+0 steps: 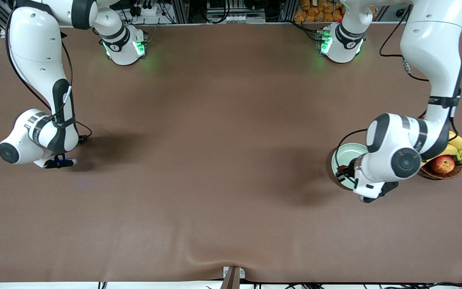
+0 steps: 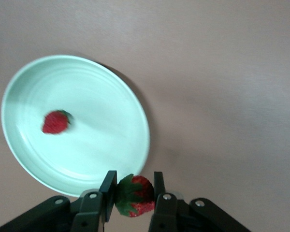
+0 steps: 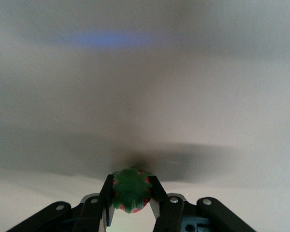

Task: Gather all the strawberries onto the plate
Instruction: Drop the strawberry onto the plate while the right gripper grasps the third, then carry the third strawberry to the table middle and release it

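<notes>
The pale green plate (image 2: pixel 113 92) lies near the left arm's end of the table, partly covered by that arm in the front view (image 1: pixel 347 151). One strawberry (image 2: pixel 55 122) rests inside it. My left gripper (image 2: pixel 133 184) hangs just over the plate's rim, shut on a second strawberry (image 2: pixel 137 197); in the front view this gripper (image 1: pixel 344 173) shows at the plate's nearer edge. At the right arm's end, my right gripper (image 3: pixel 130 186) is down at the table (image 1: pixel 59 162), shut on a third strawberry (image 3: pixel 131 192) with its green cap facing the camera.
A brown wicker basket (image 1: pixel 441 173) with an apple (image 1: pixel 442 163) and bananas (image 1: pixel 455 143) stands beside the plate, toward the left arm's end. The brown table cover (image 1: pixel 223 160) spreads between the two arms.
</notes>
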`<state>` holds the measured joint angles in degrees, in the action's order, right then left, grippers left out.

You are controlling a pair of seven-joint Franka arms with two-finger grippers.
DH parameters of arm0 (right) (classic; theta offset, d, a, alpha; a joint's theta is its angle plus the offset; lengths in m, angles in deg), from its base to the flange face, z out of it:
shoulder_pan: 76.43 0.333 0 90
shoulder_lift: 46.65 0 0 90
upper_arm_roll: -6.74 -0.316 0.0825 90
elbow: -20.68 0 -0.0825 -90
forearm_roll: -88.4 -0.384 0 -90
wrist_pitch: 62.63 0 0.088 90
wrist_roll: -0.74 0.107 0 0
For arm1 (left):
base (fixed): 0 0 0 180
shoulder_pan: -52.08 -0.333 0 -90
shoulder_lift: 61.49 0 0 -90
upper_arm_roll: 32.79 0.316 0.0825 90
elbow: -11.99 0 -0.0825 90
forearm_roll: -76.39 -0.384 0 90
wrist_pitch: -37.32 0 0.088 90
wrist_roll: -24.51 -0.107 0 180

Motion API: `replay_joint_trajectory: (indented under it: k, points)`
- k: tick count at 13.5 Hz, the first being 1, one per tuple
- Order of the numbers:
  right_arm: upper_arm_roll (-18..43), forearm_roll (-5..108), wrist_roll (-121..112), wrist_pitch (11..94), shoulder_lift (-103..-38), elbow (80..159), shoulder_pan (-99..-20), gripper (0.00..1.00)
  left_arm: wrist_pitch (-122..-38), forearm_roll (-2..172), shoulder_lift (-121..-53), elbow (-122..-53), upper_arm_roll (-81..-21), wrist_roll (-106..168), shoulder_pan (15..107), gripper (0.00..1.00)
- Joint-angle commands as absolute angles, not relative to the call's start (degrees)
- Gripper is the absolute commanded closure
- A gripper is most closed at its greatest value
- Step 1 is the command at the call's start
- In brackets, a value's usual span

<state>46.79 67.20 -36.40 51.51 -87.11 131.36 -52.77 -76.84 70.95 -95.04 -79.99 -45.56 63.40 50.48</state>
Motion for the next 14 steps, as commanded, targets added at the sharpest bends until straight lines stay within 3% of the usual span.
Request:
replay_joint_trajectory:
  k: [1, 3, 5, 7, 10, 11, 14]
  points:
    - [46.2, 67.0, -40.9, 50.9, -85.9, 124.9, -51.6, 1.00, -77.5, 70.9, -95.9, -82.0, -46.0, 58.6, 48.4, 1.00]
    - [45.3, 66.7, -41.7, 50.9, -85.9, 119.5, -48.5, 1.00, -81.9, 69.8, -96.5, -85.2, -46.0, 57.8, 47.2, 0.98]
    - [44.5, 66.6, -41.9, 51.4, -86.3, 114.4, -44.9, 1.00, -85.7, 66.6, -96.7, -87.8, -46.0, 57.6, 46.2, 0.87]
    - [38.0, 65.2, -41.1, 53.4, -86.7, 110.6, -44.3, 1.00, -87.2, 65.1, -97.0, -88.9, -45.9, 57.6, 46.1, 0.70]
    - [28.0, 63.3, -37.5, 63.0, -87.7, 109.8, -44.1, 1.00, -87.3, 63.8, -97.3, -88.8, -46.0, 57.6, 45.7, 0.06]
    - [24.6, 63.2, -33.9, 65.1, -88.0, 109.1, -44.0, 1.00, -87.3, 63.9, -97.2, -88.8, -46.1, 57.6, 45.4, 0.00]
    - [17.6, 63.3, -20.8, 65.8, -91.1, 102.5, -43.0, 1.00, -86.3, 64.6, -94.8, -88.8, -46.4, 58.1, 45.4, 0.00]
